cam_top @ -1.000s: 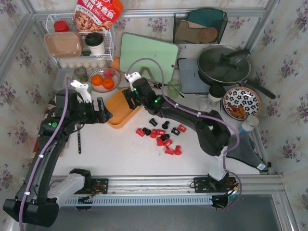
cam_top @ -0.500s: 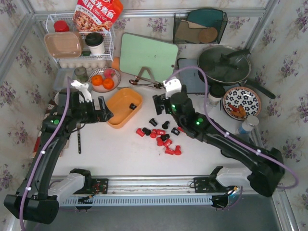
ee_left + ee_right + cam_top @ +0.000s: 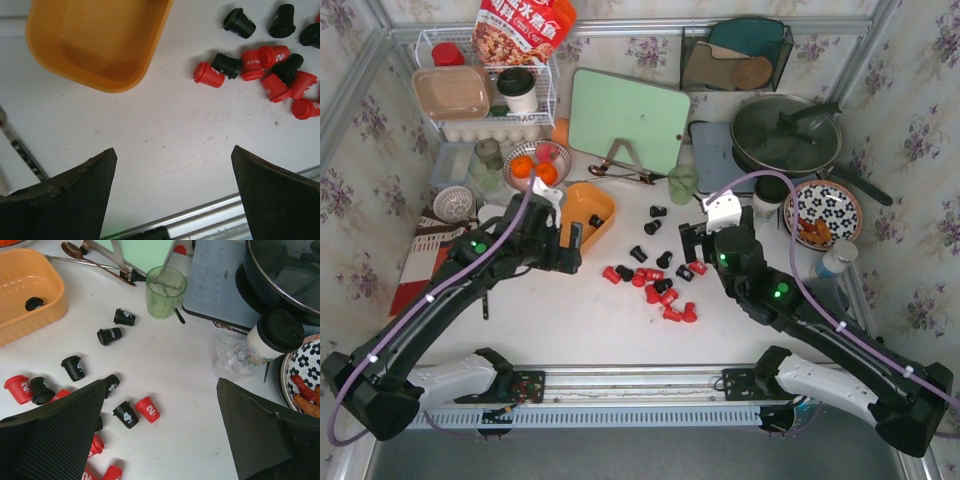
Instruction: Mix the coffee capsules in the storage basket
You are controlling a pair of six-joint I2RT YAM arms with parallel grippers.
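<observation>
The orange-yellow storage basket (image 3: 592, 208) lies left of centre with one black capsule (image 3: 595, 221) inside; its near end is hidden by my left arm. Several red and black coffee capsules (image 3: 652, 283) lie scattered on the white table to its right, and two black ones (image 3: 655, 219) lie farther back. My left gripper (image 3: 572, 243) is open and empty at the basket's near end. In the left wrist view the basket (image 3: 100, 45) and capsules (image 3: 209, 74) lie beyond the open gripper (image 3: 172, 165). My right gripper (image 3: 695, 240) is open and empty above the capsules (image 3: 148, 409); the basket (image 3: 47, 300) shows at the left of its view.
A green cup (image 3: 682, 183) and a spoon (image 3: 620, 172) lie behind the capsules. A green cutting board (image 3: 628, 115), an induction hob with a pan (image 3: 785, 135), a patterned plate (image 3: 822, 212) and a black-lidded cup (image 3: 272, 335) stand at the back right. A bowl of oranges (image 3: 535, 168) stands behind the basket.
My right gripper has drawn back from the basket to the right, over the capsules. My left arm has swung right to the basket's near end. Two more black capsules now show behind the pile.
</observation>
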